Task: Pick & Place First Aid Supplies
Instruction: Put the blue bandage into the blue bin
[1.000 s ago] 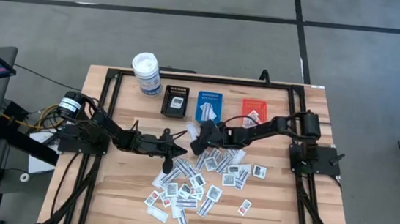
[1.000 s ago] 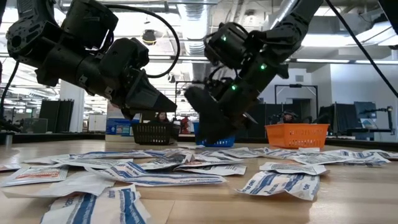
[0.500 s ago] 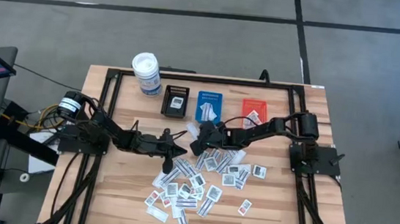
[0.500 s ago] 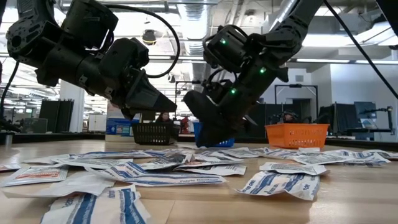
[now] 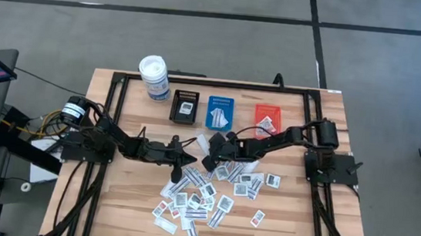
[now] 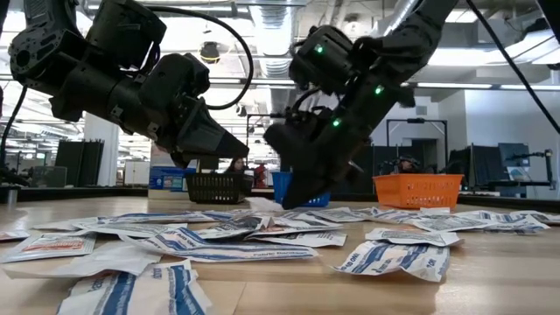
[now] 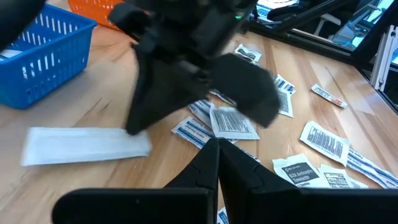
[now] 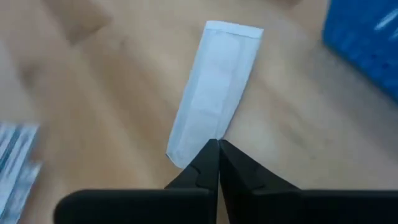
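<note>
Print shows on many of the small packets (image 7: 233,121) scattered on the worktop (image 7: 93,102), but little of it can be made out. The canister's blue label (image 5: 157,90) is unreadable.

white packets (image 5: 201,195) with blue print, blue tray (image 5: 219,112), orange tray (image 5: 267,117)

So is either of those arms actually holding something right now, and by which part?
The right gripper is shut on the end edge of a long white packet lifted just off the table. The left gripper is shut and holds nothing.

Grey tiled floor (image 5: 203,32); bright ceiling lights (image 6: 262,17); distant desks
</note>
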### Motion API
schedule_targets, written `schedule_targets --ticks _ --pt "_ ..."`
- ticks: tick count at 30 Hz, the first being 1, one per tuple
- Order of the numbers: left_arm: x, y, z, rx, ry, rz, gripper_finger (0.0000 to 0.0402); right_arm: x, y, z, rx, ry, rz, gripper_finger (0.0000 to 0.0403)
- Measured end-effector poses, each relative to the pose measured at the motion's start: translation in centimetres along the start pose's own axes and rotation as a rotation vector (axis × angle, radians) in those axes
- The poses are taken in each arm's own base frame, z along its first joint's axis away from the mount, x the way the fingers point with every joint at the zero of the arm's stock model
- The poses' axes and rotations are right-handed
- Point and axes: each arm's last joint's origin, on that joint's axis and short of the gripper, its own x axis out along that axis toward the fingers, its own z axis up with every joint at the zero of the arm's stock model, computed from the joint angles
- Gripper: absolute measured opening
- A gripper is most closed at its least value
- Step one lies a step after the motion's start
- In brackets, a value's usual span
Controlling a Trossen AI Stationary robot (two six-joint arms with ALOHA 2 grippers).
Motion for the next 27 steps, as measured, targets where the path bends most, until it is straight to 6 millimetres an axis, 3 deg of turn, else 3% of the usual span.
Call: schedule_targets --ticks 4,9,16,21,27 --pt "0.0 0.0 0.0 0.000 0.001 0.000 0.0008 -2.1 0.4 0.6 -0.031 0.002 0.002 0.0003" --pt "0.0 0.0 0.0 -0.002 0.002 0.000 0.0008 -5.7 0.0 1.3 -0.079 -0.017 -0.113 0.0001" --pt "0.0 0.0 0.0 -0.002 0.002 0.000 0.0008 -10.2 -2.1 4.2 -0.046 -0.189 -0.284 0.0001" --pt "0.0 0.0 0.0 -0.003 0.001 0.000 0.0008 -10.3 -4.7 6.5 0.055 -0.204 -0.269 0.0001" --pt "0.0 0.0 0.0 -0.003 0.001 0.000 0.0008 -7.6 -7.7 7.2 0.100 -0.086 -0.252 0.0001"
